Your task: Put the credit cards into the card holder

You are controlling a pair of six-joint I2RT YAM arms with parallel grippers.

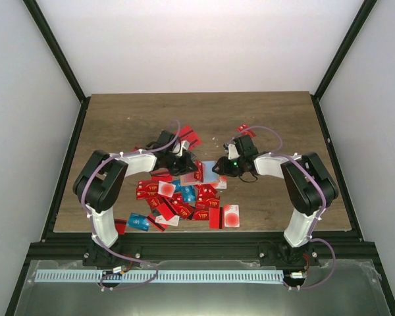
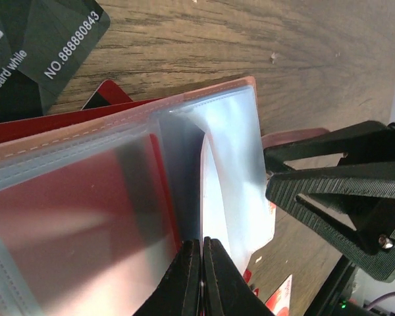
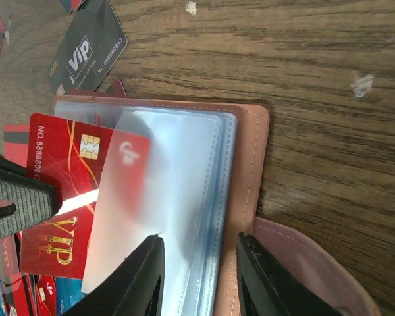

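The card holder (image 3: 247,158) lies open on the wood, a tan-pink cover with clear sleeves (image 2: 230,151). My left gripper (image 2: 202,245) is shut on a red credit card, sliding it into one clear sleeve. The red VIP credit card (image 3: 56,191) with a gold chip sits partly inside that sleeve. My right gripper (image 3: 201,247) is open, its fingertips (image 3: 148,263) standing over the sleeve stack and the cover's edge. From above, both grippers (image 1: 182,164) (image 1: 218,170) meet at the holder (image 1: 209,168). Several more credit cards (image 1: 184,197) lie heaped nearer the bases.
A dark grey VIP card (image 3: 89,47) lies flat just beyond the holder. A few red cards (image 1: 191,138) (image 1: 245,129) lie farther back. The holder's pink flap (image 3: 303,263) rests beside my right fingers. Bare wood (image 1: 204,112) stretches behind.
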